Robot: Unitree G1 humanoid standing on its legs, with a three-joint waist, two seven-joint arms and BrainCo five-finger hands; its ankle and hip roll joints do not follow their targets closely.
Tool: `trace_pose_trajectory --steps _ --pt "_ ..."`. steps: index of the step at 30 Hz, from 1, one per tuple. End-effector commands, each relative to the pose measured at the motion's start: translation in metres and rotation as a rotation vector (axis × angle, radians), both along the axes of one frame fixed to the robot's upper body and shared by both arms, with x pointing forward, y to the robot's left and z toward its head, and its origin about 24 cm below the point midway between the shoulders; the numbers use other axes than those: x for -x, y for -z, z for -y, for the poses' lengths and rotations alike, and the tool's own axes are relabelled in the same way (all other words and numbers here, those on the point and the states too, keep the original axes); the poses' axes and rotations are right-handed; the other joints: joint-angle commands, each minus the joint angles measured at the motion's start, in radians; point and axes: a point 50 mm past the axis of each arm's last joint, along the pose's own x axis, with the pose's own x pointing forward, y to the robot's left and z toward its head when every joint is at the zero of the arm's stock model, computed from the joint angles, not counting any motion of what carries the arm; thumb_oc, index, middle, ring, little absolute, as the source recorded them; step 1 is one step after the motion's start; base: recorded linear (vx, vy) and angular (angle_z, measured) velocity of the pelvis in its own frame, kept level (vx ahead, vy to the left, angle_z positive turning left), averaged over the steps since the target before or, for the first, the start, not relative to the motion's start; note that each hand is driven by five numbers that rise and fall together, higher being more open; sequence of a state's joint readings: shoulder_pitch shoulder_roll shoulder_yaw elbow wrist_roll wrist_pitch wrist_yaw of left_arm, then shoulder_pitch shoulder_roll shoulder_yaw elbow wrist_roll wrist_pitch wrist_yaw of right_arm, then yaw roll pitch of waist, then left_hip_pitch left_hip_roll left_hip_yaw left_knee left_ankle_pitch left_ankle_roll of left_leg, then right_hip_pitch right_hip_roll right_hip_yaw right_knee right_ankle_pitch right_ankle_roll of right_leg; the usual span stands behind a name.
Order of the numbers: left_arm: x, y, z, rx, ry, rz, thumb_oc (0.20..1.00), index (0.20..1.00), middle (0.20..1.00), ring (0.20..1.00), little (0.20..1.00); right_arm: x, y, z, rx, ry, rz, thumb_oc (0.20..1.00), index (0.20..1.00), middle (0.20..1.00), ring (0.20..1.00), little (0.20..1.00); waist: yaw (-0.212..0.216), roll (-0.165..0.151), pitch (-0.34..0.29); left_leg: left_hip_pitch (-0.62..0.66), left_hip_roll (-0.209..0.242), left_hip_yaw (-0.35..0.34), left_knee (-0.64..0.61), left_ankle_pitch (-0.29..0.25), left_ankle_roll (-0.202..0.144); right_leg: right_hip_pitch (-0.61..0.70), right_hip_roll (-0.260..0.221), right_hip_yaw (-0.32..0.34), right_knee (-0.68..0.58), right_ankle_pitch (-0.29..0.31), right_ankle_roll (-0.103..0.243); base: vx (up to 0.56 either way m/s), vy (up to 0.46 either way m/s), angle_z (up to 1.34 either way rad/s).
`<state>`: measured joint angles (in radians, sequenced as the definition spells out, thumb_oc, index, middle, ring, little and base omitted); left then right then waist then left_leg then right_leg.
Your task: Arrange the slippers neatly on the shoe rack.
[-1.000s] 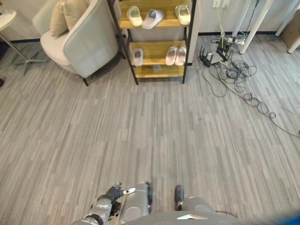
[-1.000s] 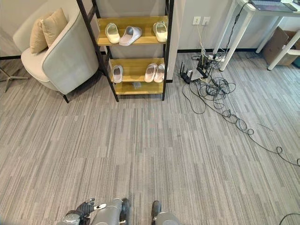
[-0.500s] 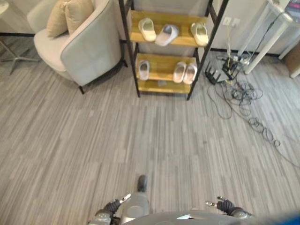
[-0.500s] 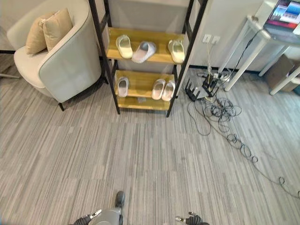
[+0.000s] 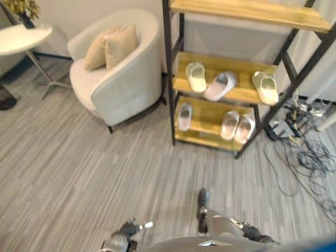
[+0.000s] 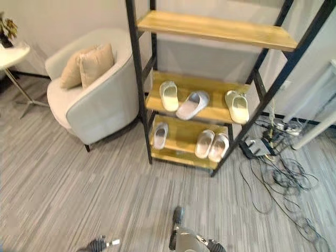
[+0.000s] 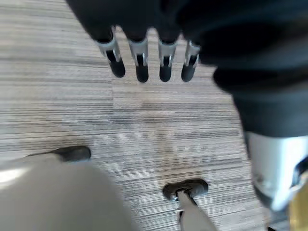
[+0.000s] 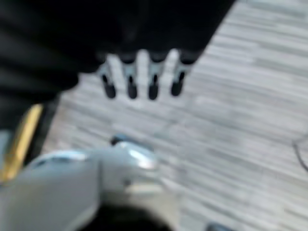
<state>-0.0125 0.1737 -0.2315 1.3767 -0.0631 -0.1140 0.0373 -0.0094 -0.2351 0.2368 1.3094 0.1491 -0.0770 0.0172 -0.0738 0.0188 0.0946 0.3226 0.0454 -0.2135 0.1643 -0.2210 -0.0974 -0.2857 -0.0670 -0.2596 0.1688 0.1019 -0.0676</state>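
The shoe rack has a black frame and wooden shelves and stands ahead of me. Its middle shelf holds a cream slipper, a grey slipper lying askew, and another cream slipper. On the lower shelf a lone pale slipper lies left, and a pinkish-white pair lies right. The top shelf is bare. My left hand and right hand hang low over the floor, fingers straight, holding nothing. They also show as the left hand and right hand at the bottom edge.
A pale armchair with two beige cushions stands just left of the rack. A white side table is at far left. Tangled cables and a dark box lie on the floor right of the rack.
The camera has come closer to the rack, which now looks larger and nearer. The slippers lie as before. Both hands stay low and empty.
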Motion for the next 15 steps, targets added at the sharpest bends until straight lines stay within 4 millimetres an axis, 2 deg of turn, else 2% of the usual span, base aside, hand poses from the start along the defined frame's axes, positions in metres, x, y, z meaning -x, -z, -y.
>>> trace_pose_trajectory --steps 1,2,3,4,5,7,8,9,10,12,15 --pt "-0.031 -0.008 -0.009 0.001 0.075 0.076 1.000 1.000 1.000 1.000 1.000 -0.009 -0.004 0.007 0.009 -0.020 0.029 1.000 1.000 1.000 1.000 1.000 0.006 -0.048 0.074 -0.270 0.006 0.026 0.270 0.252 -0.007 0.193 -0.060 0.088 -0.116 -0.058 0.151 0.12 -0.216 0.08" --pt "-0.031 -0.008 -0.009 0.000 0.075 0.077 1.000 1.000 1.000 1.000 1.000 -0.009 -0.004 0.007 0.009 -0.020 0.029 1.000 1.000 1.000 1.000 1.000 0.003 -0.046 0.074 -0.278 0.006 0.023 0.281 0.248 -0.007 0.191 -0.059 0.085 -0.116 -0.058 0.151 0.06 -0.245 0.11" --pt "-0.037 -0.011 -0.011 -0.007 0.066 0.096 1.000 1.000 1.000 1.000 1.000 -0.015 -0.006 0.009 0.007 -0.005 0.052 1.000 1.000 1.000 1.000 1.000 0.012 -0.062 0.092 -0.348 0.000 0.043 0.397 0.302 -0.010 0.218 -0.064 0.076 -0.124 -0.063 0.132 0.11 -0.319 0.12" --pt "-0.043 -0.013 -0.016 -0.018 0.037 0.123 1.000 1.000 1.000 1.000 1.000 -0.022 -0.009 0.014 0.019 0.010 0.073 1.000 1.000 1.000 1.000 1.000 0.027 -0.080 0.103 -0.407 0.027 0.131 0.464 0.306 0.006 0.267 -0.058 0.073 -0.135 -0.093 0.108 0.18 -0.355 0.07" --pt "-0.046 -0.014 -0.016 -0.016 0.027 0.137 1.000 1.000 1.000 1.000 1.000 -0.023 -0.010 0.016 0.025 0.019 0.078 1.000 1.000 1.000 1.000 1.000 0.035 -0.080 0.103 -0.426 0.037 0.158 0.446 0.289 0.012 0.283 -0.056 0.075 -0.135 -0.104 0.105 0.23 -0.251 -0.02" --pt "-0.044 -0.013 -0.014 -0.015 0.009 0.140 1.000 1.000 1.000 1.000 1.000 -0.025 -0.011 0.019 0.032 0.047 0.091 1.000 1.000 1.000 1.000 1.000 0.053 -0.075 0.097 -0.454 0.044 0.180 0.360 0.249 0.018 0.323 -0.046 0.083 -0.151 -0.128 0.110 0.22 -0.034 -0.05" --pt "-0.044 -0.013 -0.014 -0.015 0.009 0.140 1.000 1.000 1.000 1.000 1.000 -0.025 -0.011 0.019 0.033 0.047 0.091 1.000 1.000 1.000 1.000 1.000 0.054 -0.075 0.098 -0.453 0.045 0.180 0.360 0.248 0.018 0.324 -0.046 0.084 -0.152 -0.128 0.110 0.31 0.031 -0.23" --pt "-0.042 -0.012 -0.012 -0.010 -0.009 0.140 1.000 1.000 1.000 1.000 1.000 -0.028 -0.012 0.020 0.038 0.052 0.107 1.000 1.000 1.000 1.000 1.000 0.065 -0.069 0.089 -0.447 0.077 0.199 0.192 0.234 0.013 0.356 -0.044 0.084 -0.166 -0.146 0.125 0.30 0.080 -0.43" --pt "-0.040 -0.012 -0.012 -0.006 -0.025 0.138 1.000 1.000 1.000 1.000 1.000 -0.027 -0.012 0.019 0.043 0.043 0.104 1.000 1.000 1.000 1.000 1.000 0.070 -0.062 0.083 -0.457 0.095 0.198 0.104 0.244 0.006 0.368 -0.041 0.078 -0.171 -0.159 0.132 0.41 0.117 -0.46" --pt "-0.036 -0.010 -0.011 -0.002 -0.055 0.125 1.000 1.000 1.000 1.000 1.000 -0.024 -0.010 0.017 0.048 0.040 0.097 1.000 1.000 1.000 1.000 1.000 0.091 -0.050 0.081 -0.467 0.137 0.151 -0.037 0.318 -0.011 0.404 -0.027 0.095 -0.166 -0.188 0.141 0.31 0.125 -0.26" --pt "-0.024 -0.006 -0.007 0.002 -0.080 0.085 1.000 1.000 1.000 1.000 1.000 -0.022 -0.009 0.012 0.043 0.035 0.100 1.000 1.000 1.000 1.000 1.000 0.097 -0.035 0.070 -0.423 0.146 0.078 -0.129 0.332 -0.023 0.431 -0.023 0.121 -0.145 -0.217 0.148 0.26 0.138 -0.58"
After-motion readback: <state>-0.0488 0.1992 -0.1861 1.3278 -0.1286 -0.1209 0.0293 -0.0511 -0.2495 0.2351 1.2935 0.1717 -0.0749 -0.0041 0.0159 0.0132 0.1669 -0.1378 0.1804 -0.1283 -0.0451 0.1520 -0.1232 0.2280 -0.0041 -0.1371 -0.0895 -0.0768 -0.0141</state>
